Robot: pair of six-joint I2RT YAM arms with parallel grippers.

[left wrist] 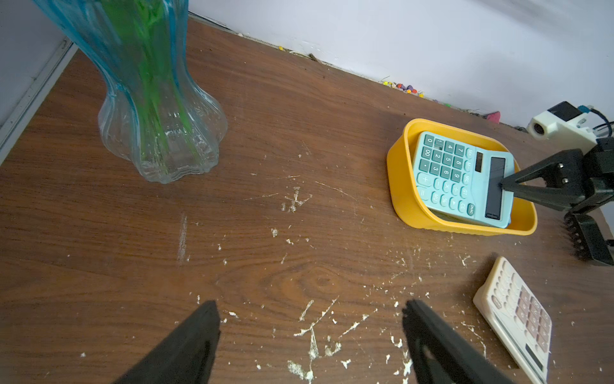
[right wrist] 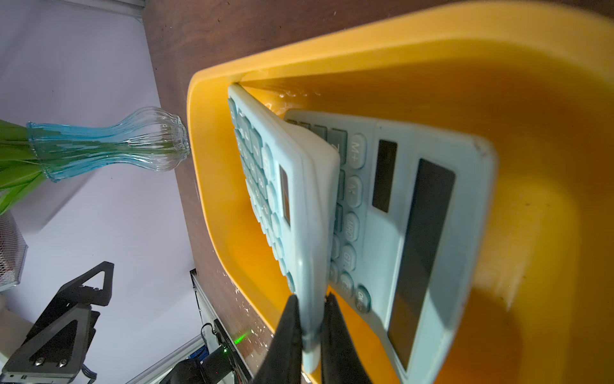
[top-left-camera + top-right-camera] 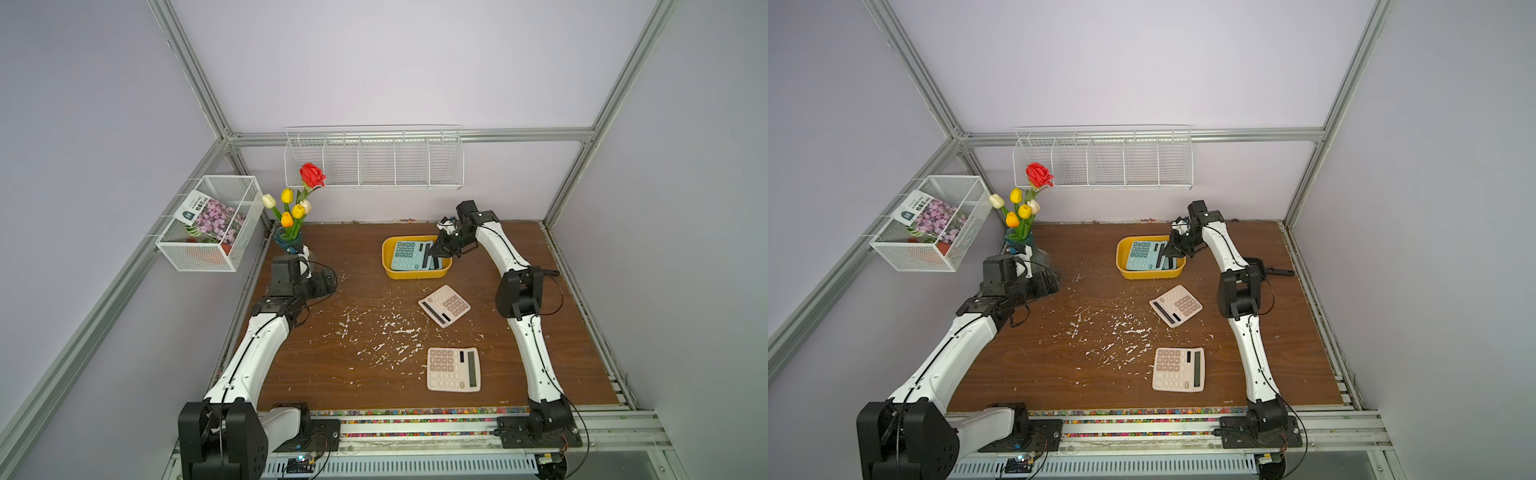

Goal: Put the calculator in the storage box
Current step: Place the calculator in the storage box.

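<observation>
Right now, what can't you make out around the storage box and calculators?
Lower blue calculator: in both top views, mostly covered by the held blue calculator and right fingers.
Angled beige calculator: cut off by the left wrist view's edge.
Front beige calculator: key labels too small, top views.

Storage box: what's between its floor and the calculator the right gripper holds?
A second blue calculator, lying under the held calculator in the storage box; right wrist view.

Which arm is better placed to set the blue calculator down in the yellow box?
Right. The right gripper grips the calculator by its edge, tilted inside the box. The left gripper hangs open and empty by the vase, far from the box.
</observation>
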